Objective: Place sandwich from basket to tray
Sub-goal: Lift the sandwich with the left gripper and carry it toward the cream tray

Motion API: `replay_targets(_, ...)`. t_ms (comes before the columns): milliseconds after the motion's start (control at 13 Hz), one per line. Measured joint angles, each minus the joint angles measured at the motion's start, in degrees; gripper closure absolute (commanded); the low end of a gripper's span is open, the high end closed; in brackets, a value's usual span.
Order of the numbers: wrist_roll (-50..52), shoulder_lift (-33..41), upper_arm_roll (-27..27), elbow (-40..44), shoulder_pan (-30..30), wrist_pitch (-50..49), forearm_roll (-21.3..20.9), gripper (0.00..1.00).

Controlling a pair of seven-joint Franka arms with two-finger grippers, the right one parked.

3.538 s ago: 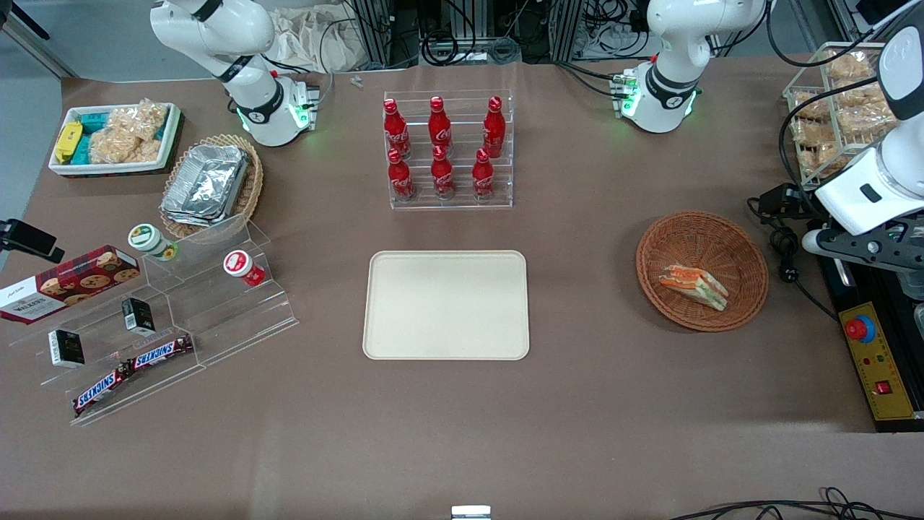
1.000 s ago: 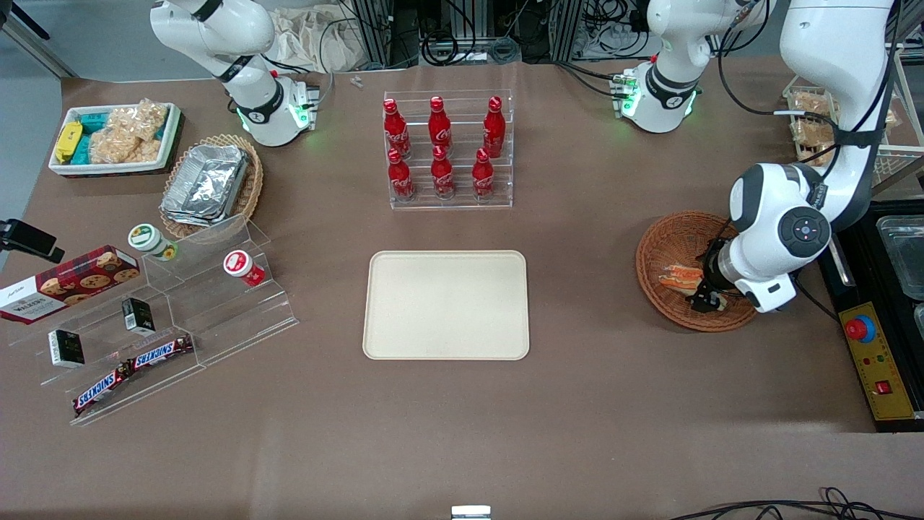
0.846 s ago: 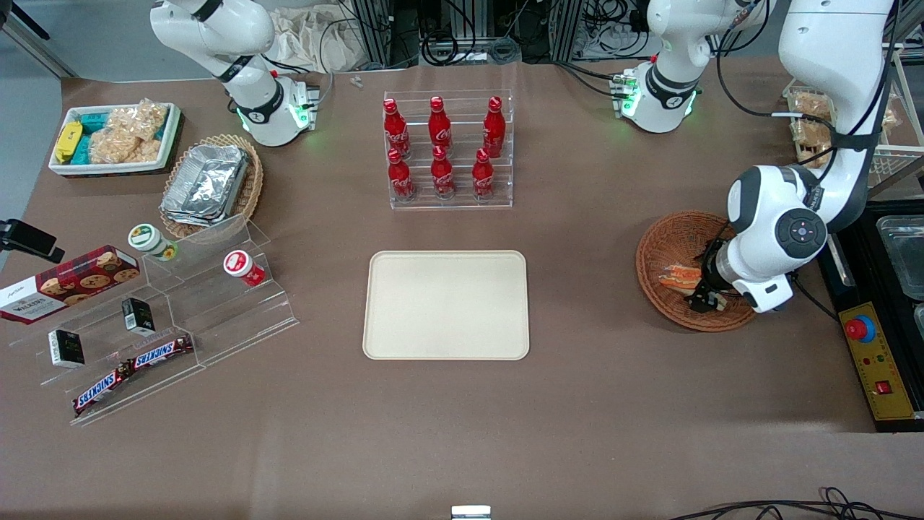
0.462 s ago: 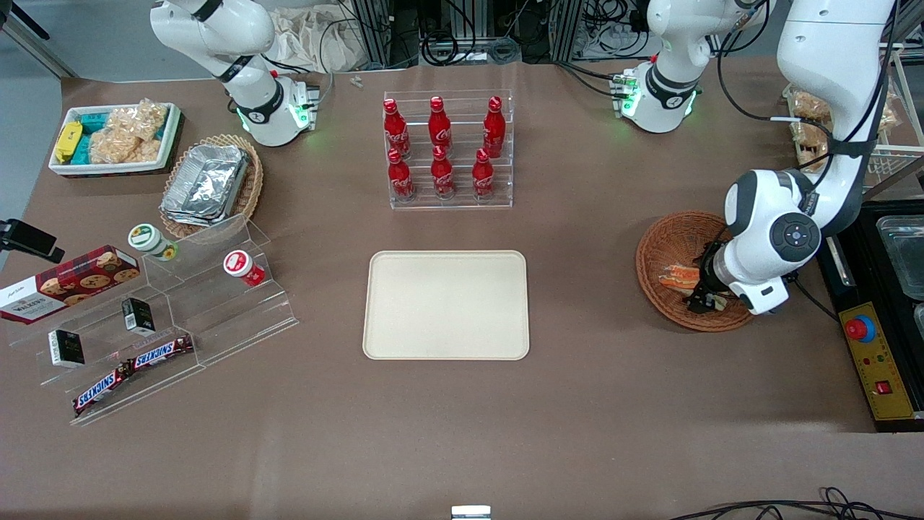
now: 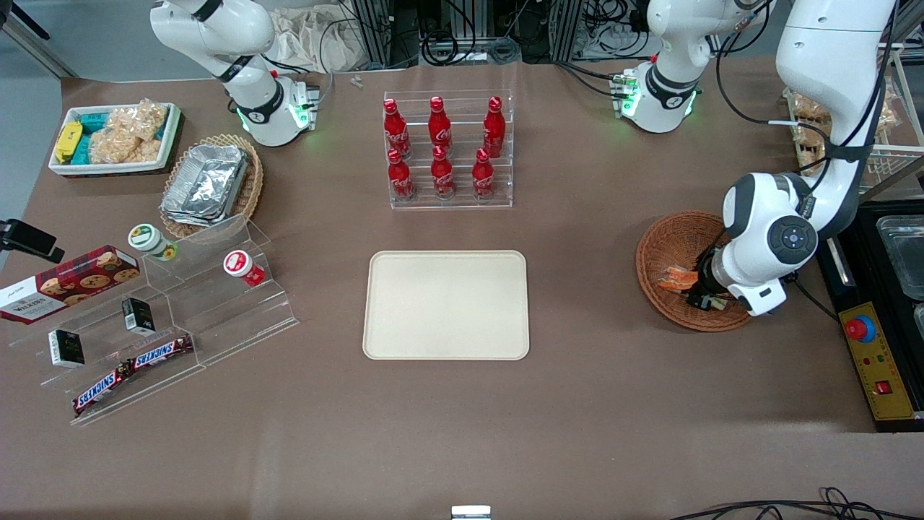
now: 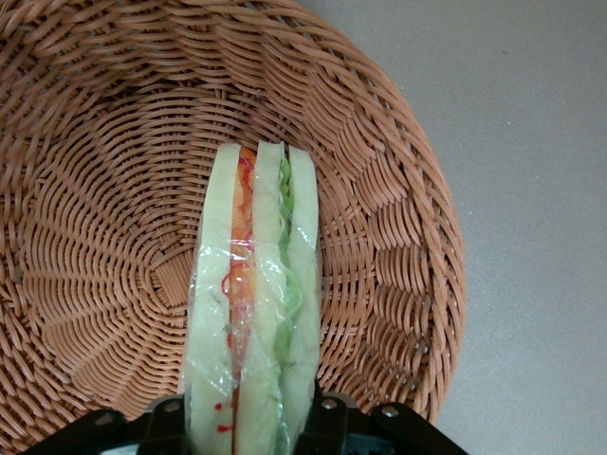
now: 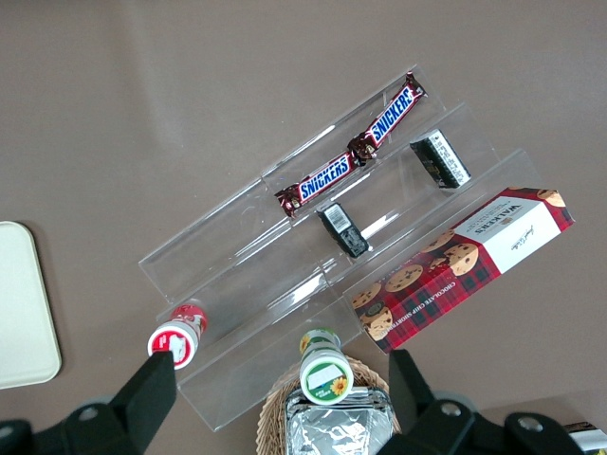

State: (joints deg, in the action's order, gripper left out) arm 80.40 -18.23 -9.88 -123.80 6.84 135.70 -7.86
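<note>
Roughly at the table's middle, in the front view, lies the tray [image 5: 446,304], flat and cream-beige. Toward the working arm's end, well apart from the tray, sits the basket [image 5: 662,249], round and reddish-brown wicker. Inside it is the sandwich [image 5: 676,277], standing on edge in clear wrap. The gripper [image 5: 704,297] reaches down into the basket, and the wrist view shows its fingers [image 6: 167,424] pressed against both bread faces of the sandwich [image 6: 254,313], grasping it.
</note>
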Motion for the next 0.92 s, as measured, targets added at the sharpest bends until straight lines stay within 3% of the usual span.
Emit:
replay_targets(462,0.01,0.30,0.31,2.49,0.07,-1.33,-0.14,1.00)
replay_targets(923,-12.59,2.40,0.01,21.53,0.03,-27.88,-0.22,1.00)
